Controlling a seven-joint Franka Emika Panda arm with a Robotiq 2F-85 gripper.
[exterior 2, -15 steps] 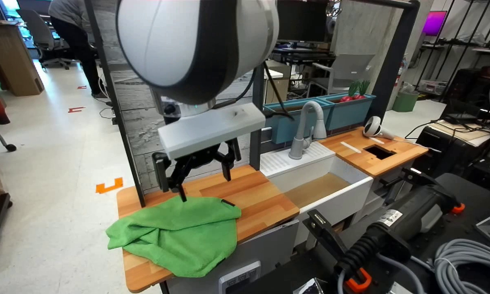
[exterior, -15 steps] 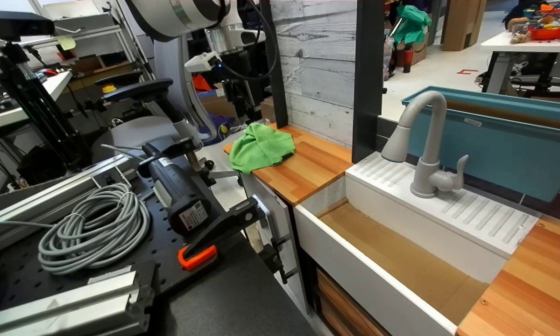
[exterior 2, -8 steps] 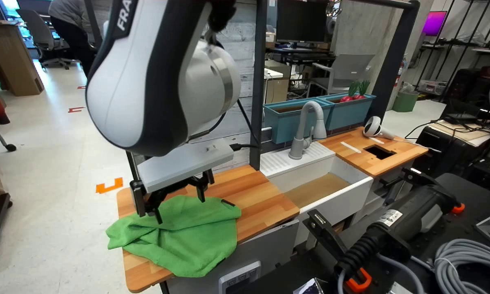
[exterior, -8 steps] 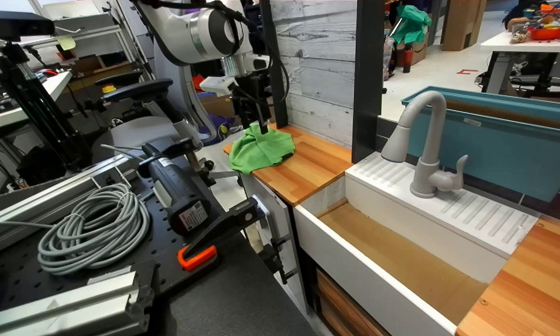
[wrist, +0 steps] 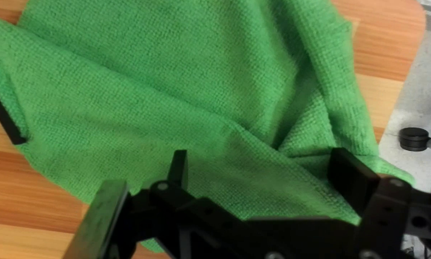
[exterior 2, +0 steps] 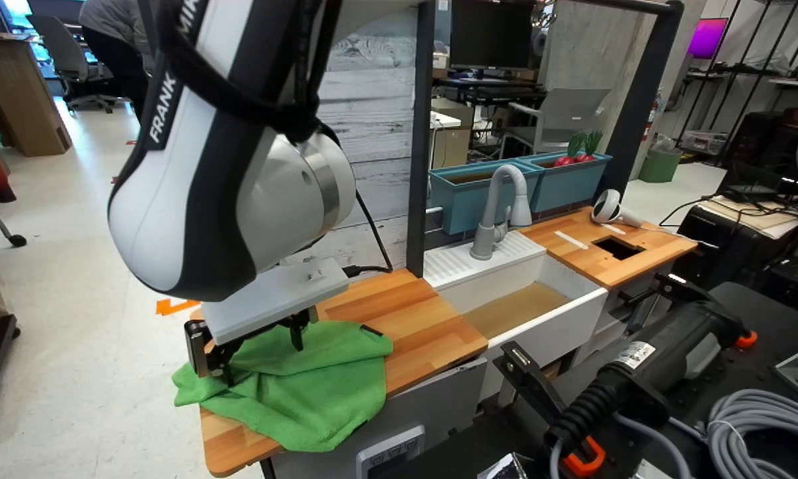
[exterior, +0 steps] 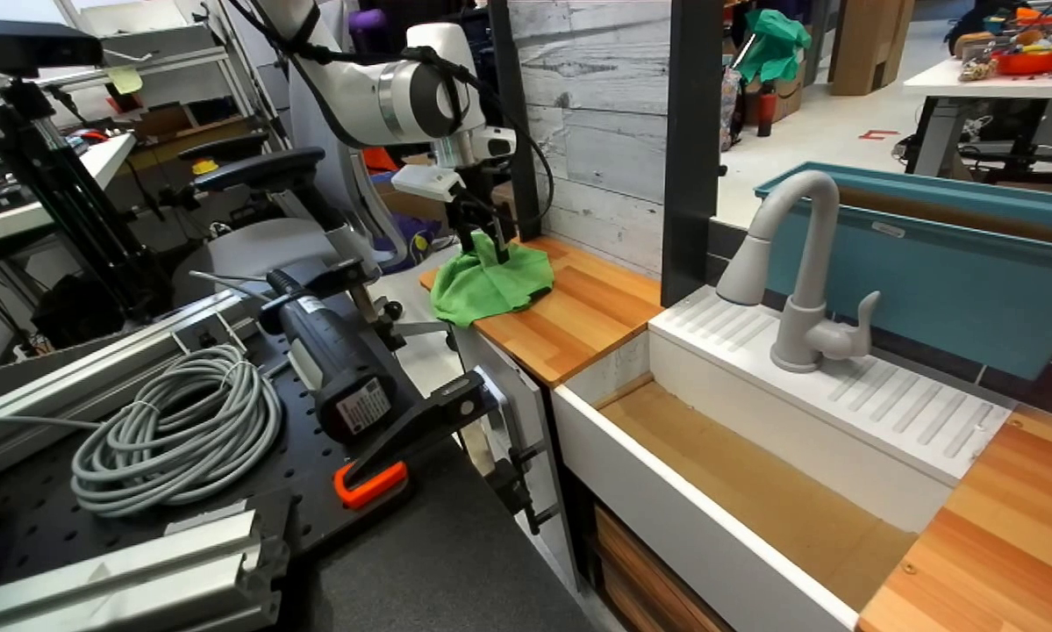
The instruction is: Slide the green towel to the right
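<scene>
Jaws wide, nothing gripped, low at the green towel [exterior 2: 315,396], contact unclear; the towel lies rumpled on the wooden surface [exterior 2: 415,319], apart from the sink [exterior 2: 545,340]; reach seemingly nearly done, the slide itself apparently all to come

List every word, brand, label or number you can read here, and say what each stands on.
"FRANK": on the arm, in an exterior view.
"MIK": also on the arm, above a black strap; the word looks incomplete.
Too small to read: the labels on the tool.
Too small to read: the sticker on the planter.
I can read nothing else.
</scene>
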